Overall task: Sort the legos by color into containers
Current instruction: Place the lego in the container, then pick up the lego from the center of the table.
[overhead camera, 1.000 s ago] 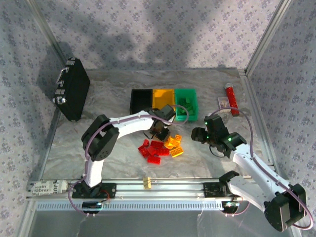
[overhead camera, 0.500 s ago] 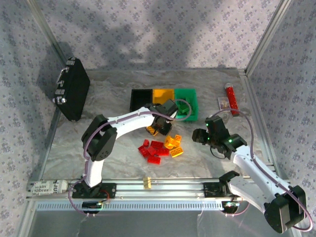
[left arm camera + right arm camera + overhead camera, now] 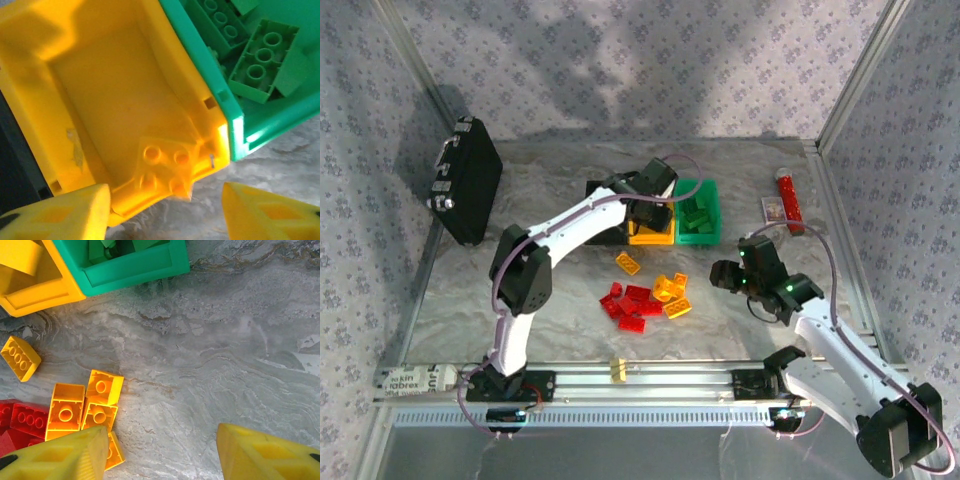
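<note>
**Top view.** The left arm point(image 3: 570, 225) is stretched far over the row of bins. The left jaws hang above the orange bin point(image 3: 650, 238), between the black bin point(image 3: 592, 195) and the green bin point(image 3: 700, 238); this is judged a drop position for yellow-orange bricks. One yellow brick point(image 3: 628, 263) lies alone on the worktop point(image 3: 520, 190), just near of the bins. The red and orange pile point(image 3: 642, 300) sits mid-worktop, and the right jaws hover just right of it. The black case point(image 3: 465, 180) stands well apart at the left.

**Left wrist.** The fingers point(image 3: 55, 215) are spread, with nothing between them. A four-stud yellow brick point(image 3: 162, 157) is seen tilted in the orange bin's near corner. Green bricks point(image 3: 260, 60) lie in the green bin beside it, the walls touching.

**Right wrist.** The fingers point(image 3: 60, 455) are parted and empty above bare worktop. Orange bricks point(image 3: 82, 407) lie just left of them and red bricks point(image 3: 22, 420) further left. Open room is noted to the right, so an approach from that side is judged clear.
</note>
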